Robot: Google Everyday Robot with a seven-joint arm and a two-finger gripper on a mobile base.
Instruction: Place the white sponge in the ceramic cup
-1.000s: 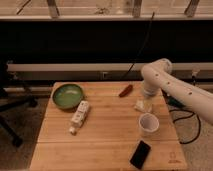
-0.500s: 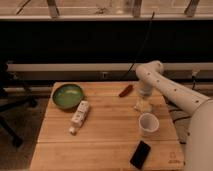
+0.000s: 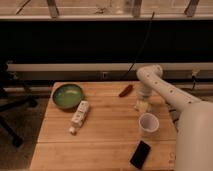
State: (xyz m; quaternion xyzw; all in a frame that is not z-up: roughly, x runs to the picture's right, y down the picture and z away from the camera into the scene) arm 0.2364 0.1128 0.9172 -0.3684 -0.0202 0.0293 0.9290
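The white sponge (image 3: pixel 143 106) lies on the wooden table (image 3: pixel 100 140), right of the middle. My gripper (image 3: pixel 143 98) hangs straight down over it, at or just above its top. The ceramic cup (image 3: pixel 148 123) stands upright just in front of the sponge, with nothing visible in its mouth. My white arm (image 3: pixel 170 95) reaches in from the lower right and bends down above the sponge.
A green bowl (image 3: pixel 67 95) sits at the back left. A white labelled bottle (image 3: pixel 79 117) lies in front of it. A red object (image 3: pixel 126 90) lies behind the sponge. A black phone (image 3: pixel 140 154) lies near the front edge. An office chair (image 3: pixel 10 110) stands to the left.
My arm's elbow has shifted a little to the left and its near part fills more of the right side. The sponge and cup have not moved.
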